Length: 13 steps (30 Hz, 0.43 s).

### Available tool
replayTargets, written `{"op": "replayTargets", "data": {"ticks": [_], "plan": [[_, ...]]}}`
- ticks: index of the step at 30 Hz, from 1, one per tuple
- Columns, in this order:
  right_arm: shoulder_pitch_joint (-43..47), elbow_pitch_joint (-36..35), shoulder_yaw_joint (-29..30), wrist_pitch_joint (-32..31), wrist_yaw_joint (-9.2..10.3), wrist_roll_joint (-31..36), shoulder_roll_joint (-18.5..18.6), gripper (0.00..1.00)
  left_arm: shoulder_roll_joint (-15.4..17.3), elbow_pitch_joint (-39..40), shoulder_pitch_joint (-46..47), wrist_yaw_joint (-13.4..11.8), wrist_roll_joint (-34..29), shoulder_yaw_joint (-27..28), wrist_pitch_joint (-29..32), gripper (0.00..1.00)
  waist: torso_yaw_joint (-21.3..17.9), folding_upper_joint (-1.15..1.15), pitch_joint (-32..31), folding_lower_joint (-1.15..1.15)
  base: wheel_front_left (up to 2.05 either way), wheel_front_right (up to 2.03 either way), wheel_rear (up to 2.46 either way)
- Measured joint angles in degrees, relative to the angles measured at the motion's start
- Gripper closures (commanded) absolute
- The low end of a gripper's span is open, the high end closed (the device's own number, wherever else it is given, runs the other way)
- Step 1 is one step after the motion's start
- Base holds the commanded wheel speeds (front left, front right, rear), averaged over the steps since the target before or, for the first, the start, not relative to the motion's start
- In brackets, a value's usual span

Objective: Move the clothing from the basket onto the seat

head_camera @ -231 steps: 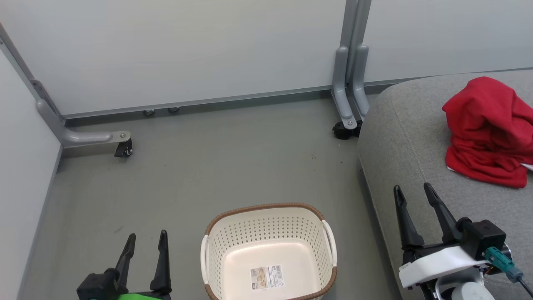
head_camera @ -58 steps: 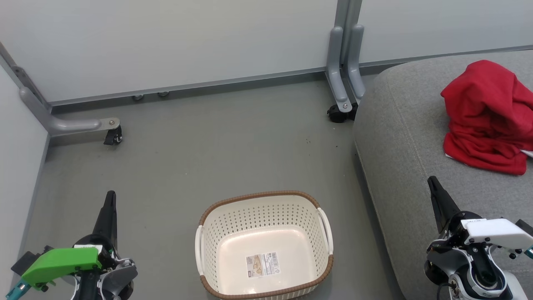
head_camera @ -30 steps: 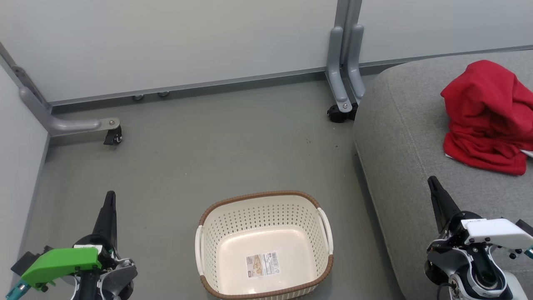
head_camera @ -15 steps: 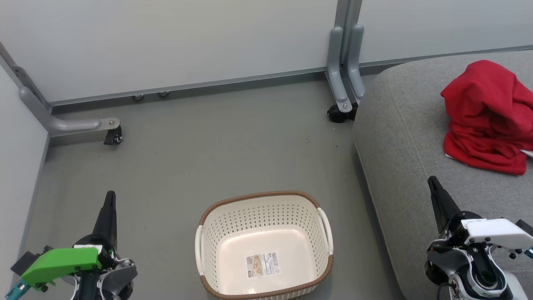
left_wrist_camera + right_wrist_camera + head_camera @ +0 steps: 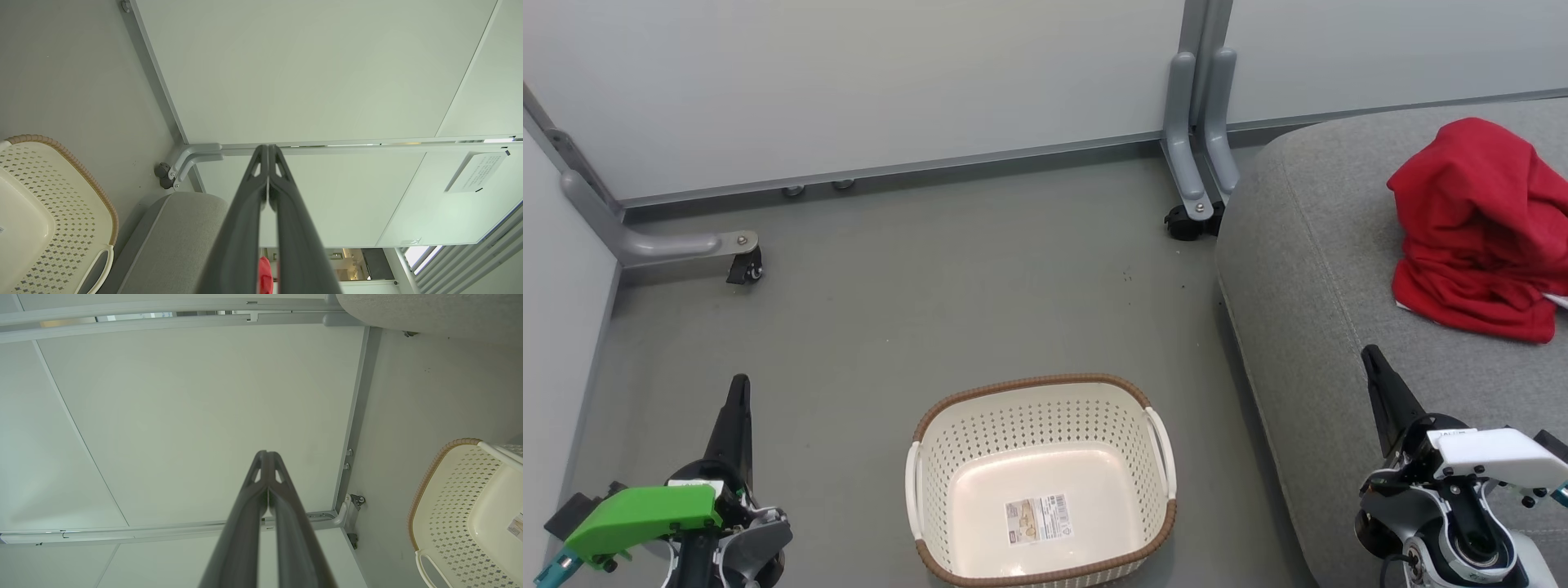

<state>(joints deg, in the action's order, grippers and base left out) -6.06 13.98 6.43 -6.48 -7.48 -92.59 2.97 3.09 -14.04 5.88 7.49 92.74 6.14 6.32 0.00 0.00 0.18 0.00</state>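
The red clothing [image 5: 1478,233] lies in a heap on the light-grey seat [image 5: 1323,269] at the right; a sliver of the clothing [image 5: 265,277] shows between the fingers in the left wrist view. The cream basket [image 5: 1041,482] with a brown rim stands on the floor at bottom centre, holding just a label sticker. My left gripper [image 5: 738,385] is shut at the lower left, beside the basket and apart from it. My right gripper [image 5: 1370,355] is shut over the seat's front edge, below the clothing. Both wrist views show the fingers pressed together, left gripper [image 5: 268,148] and right gripper [image 5: 266,454], empty.
White partition panels stand behind, on grey feet with castors [image 5: 743,265] [image 5: 1184,222]. Grey floor [image 5: 947,302] lies open between the basket and the panels. The basket [image 5: 49,212] and seat corner [image 5: 179,228] show in the left wrist view.
Over the last second nothing has moved. Since the earliest frame both grippers have shut and turned edge-on, and the camera has shifted a little.
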Motion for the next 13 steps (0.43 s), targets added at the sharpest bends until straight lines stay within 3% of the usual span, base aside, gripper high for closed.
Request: {"op": "replayTargets", "data": {"ticks": [13], "plan": [[0.0, 0.0, 0.0, 0.0, 0.00, 0.0, 0.0, 1.00, 0.0, 0.0, 0.0, 0.0, 0.0, 0.1, 0.1, 1.00, 0.0, 0.00, 0.0, 0.00, 0.00, 0.00, 0.00]]}}
